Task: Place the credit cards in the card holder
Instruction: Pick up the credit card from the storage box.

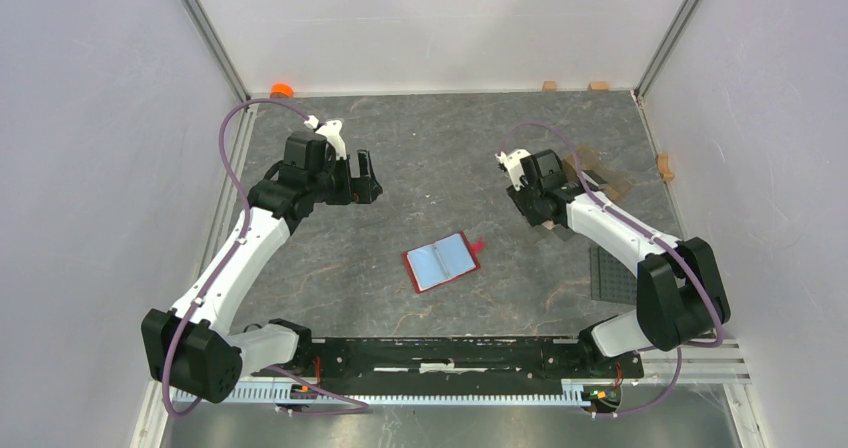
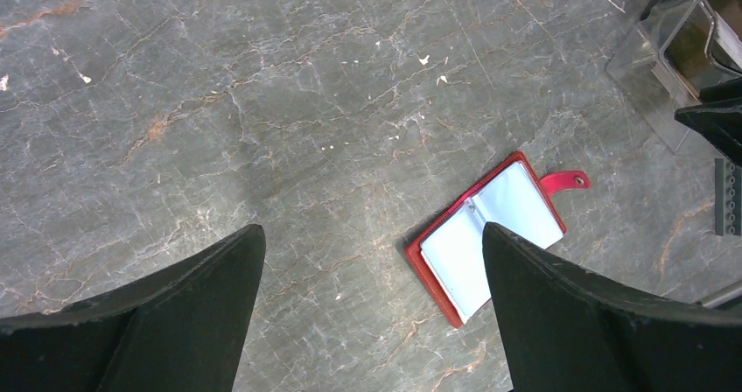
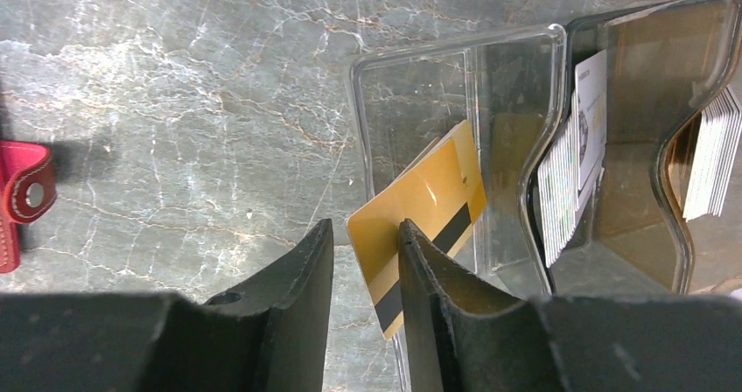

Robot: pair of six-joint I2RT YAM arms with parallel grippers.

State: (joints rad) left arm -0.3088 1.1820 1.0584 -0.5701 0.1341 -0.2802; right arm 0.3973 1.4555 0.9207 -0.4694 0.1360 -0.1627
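holder [image 1: 440,261] lies open and flat near the middle of the table [image 1: 430,138], red cover down, pale sleeves up, its strap [image 2: 567,180] sticking out at one side.

left gripper [image 2: 374,230] hovers above the stone, to the left of the holder and further back. its jaws are spread wide and hold nothing.

right gripper [image 3: 366,234] is over on the right side, pointed down at a clear box [image 3: 420,77]. orange card [image 3: 429,195] leans tilted in the box's clear compartment, with a dark stripe running near one long edge. the jaws stand a little apart. one corner of the card shows in the gap, and more of it runs behind the finger [image 3: 437,296] on the box side. the card shows me its face rather than its edge, and the other finger [image 3: 297,296] is apart from it, so i read these jaws as open, not clamped on the card. whether the box-side finger touches it i cannot tell.

the next compartment [image 3: 630,103] is smoke-tinted and holds two stacks [image 3: 560,191] of cards on edge, one by the wall shared with the clear part, one at the far side. i make out white edges, and the white face of one card with dark print by the shared wall.

in the top view the box sits well apart from the holder, to its right. tan blocks [image 1: 549,85] sit along the back and right edges, and a dark mat [image 1: 612,273] lies by the right arm.
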